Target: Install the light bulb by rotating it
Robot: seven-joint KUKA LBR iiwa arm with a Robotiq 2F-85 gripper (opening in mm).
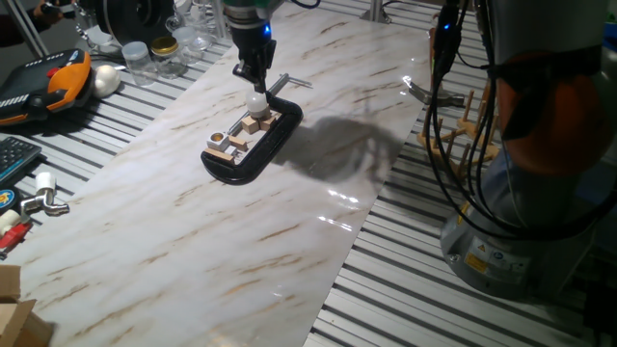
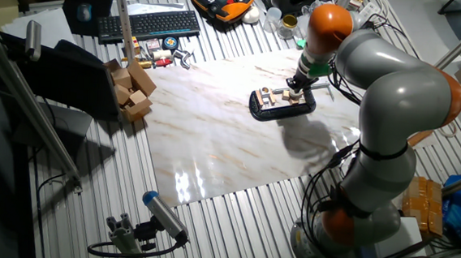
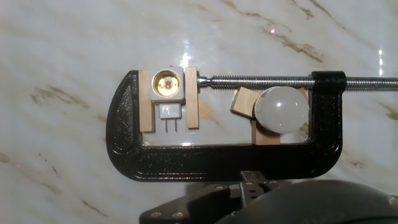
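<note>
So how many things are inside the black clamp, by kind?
Light bulb: 1
Empty socket: 1
Wooden blocks: 4
Total: 6, all inside the black clamp.

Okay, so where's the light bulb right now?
In the hand view the light bulb sits inside the black clamp, right of the empty socket, resting on small wooden blocks just below the clamp's screw.

Frosted matt bulb [image 3: 283,109]; glossy black clamp [image 3: 124,149].
</note>
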